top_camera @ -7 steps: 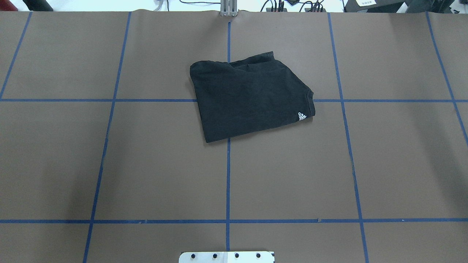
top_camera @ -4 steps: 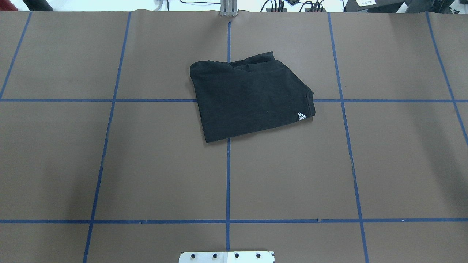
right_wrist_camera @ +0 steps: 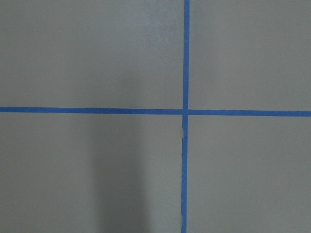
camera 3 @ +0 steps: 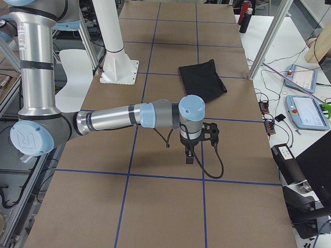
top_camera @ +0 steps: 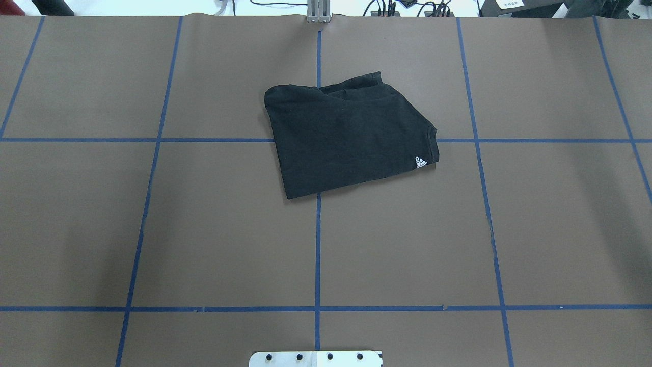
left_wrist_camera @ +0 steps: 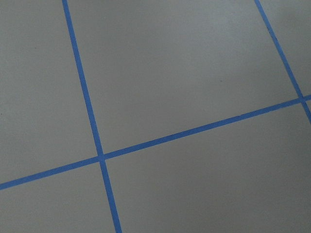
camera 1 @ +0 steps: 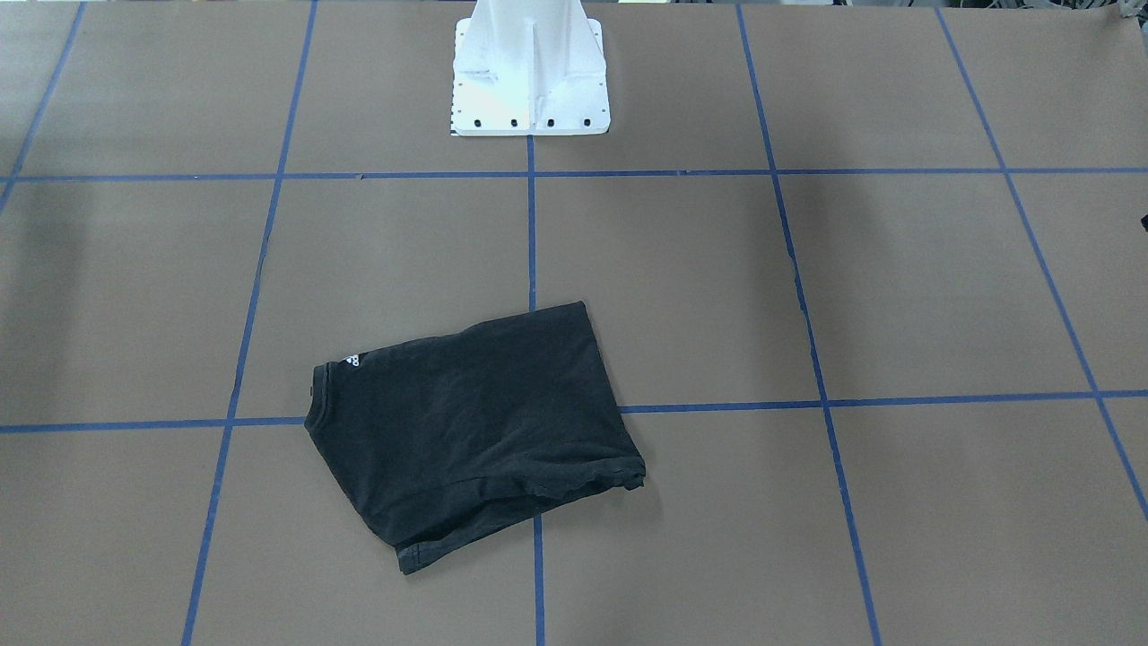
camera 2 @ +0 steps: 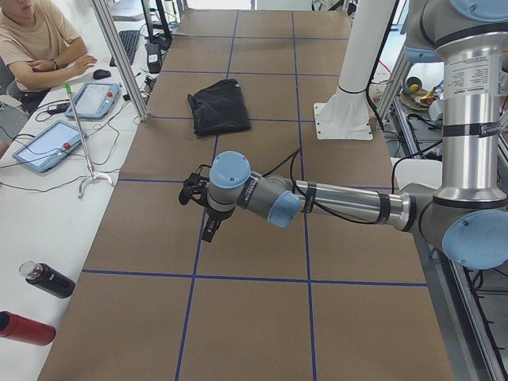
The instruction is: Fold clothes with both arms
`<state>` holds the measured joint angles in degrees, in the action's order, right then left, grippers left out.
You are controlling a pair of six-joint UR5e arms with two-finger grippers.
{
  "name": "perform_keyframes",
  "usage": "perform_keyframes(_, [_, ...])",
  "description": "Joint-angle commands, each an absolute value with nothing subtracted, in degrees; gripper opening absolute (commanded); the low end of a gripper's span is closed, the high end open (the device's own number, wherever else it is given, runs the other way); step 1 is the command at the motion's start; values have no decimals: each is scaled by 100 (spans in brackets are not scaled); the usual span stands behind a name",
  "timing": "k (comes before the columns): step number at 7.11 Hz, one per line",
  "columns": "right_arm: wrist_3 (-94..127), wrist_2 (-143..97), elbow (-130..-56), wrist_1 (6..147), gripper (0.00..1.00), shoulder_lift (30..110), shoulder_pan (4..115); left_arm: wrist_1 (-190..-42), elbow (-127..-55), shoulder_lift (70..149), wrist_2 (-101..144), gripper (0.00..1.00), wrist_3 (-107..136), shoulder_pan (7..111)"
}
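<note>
Brown paper covers my bench point(camera 1: 897, 269), squared off by blue tape lines point(camera 1: 531, 233). On the front camera I have the black T-shirt point(camera 1: 466, 422) folded into a rough rectangle. It lies flat over a tape crossing, well apart from the white pedestal point(camera 1: 529, 72). Overhead, the T-shirt point(top_camera: 346, 135) lies mid-bench toward the far edge, with a small white logo point(top_camera: 420, 163) at its right corner. From the left end, my left arm point(camera 2: 341, 202) reaches well above the bench, left hand point(camera 2: 209, 230) pointing down, well apart from the shirt. I cannot tell whether its fingers are apart or together. From the right end, the right hand point(camera 3: 189, 154) hangs the same way over bare paper, and again I cannot tell. Both wrist cameras give me only paper and tape
</note>
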<state>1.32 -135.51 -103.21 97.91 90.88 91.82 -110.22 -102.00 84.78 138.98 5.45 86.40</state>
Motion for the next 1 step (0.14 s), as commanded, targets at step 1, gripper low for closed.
perform_keyframes(1, [132,-13553,-10336,9782,100,9097,9185,-11021,-10248,8481,13896,100,545,8640])
